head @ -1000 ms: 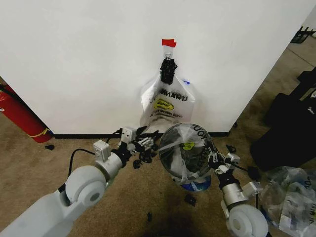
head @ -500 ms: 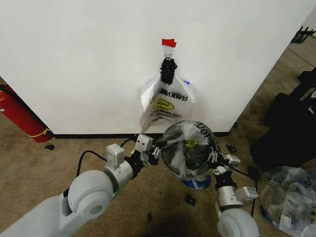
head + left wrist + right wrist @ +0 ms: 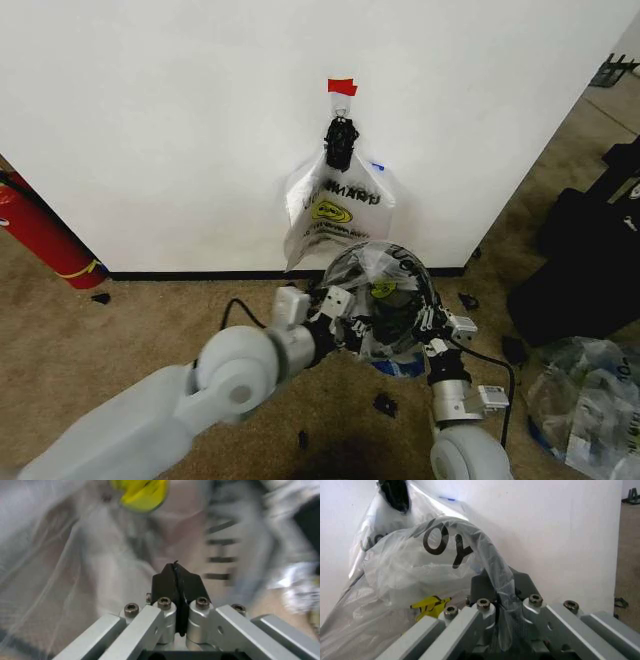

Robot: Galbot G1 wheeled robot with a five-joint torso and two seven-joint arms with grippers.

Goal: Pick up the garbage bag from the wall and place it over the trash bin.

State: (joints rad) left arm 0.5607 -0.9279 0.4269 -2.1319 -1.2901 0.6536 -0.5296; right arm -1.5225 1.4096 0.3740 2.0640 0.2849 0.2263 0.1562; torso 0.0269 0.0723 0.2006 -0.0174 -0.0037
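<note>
Garbage bag (image 3: 385, 295) draped over the black trash bin (image 3: 372, 330) by the wall (image 3: 180, 120). Right hand (image 3: 428, 318) pinching the bag's edge to hold it in place. Left hand (image 3: 342, 305) closed, empty, against the plastic to push it down.

Against the plain white wall (image 3: 150, 120) with its black baseboard strip (image 3: 180, 274) and red tape tab (image 3: 342, 87), the translucent white plastic garbage bag (image 3: 385, 300) shows black lettering (a yellow smiley too) over the round black trash bin (image 3: 352, 330).
</note>
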